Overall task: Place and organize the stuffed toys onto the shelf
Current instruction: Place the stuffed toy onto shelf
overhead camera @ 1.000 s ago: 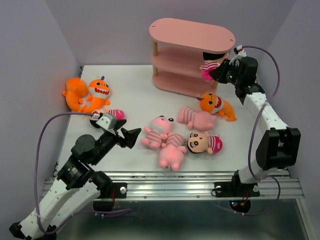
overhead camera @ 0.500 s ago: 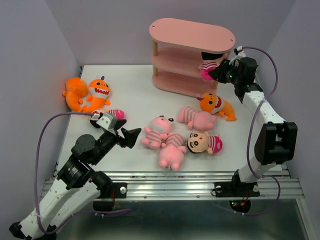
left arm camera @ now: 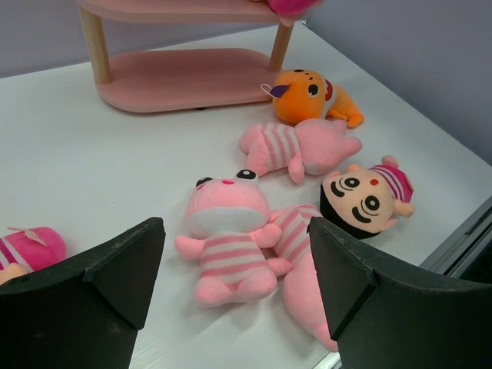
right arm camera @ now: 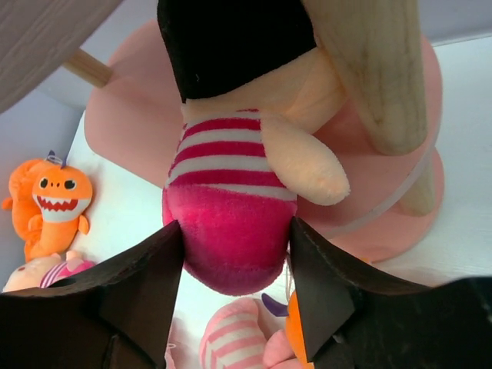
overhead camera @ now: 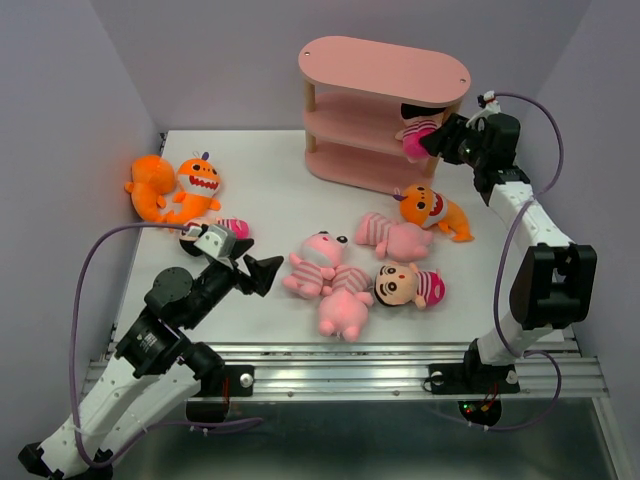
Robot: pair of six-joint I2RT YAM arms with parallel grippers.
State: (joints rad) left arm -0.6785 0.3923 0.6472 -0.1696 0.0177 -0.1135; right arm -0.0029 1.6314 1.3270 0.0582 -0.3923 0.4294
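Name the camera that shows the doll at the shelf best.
Right wrist view: the doll fills it, black hair, striped body and magenta bottom clear. The top view shows it small, under the top board at the shelf's right end. The left wrist view catches only a magenta sliver at its upper edge.

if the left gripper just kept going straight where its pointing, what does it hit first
Most likely the pink shelf, which stands beyond the low toys ahead of the left gripper in its wrist view. How far off it lies is hard to judge.
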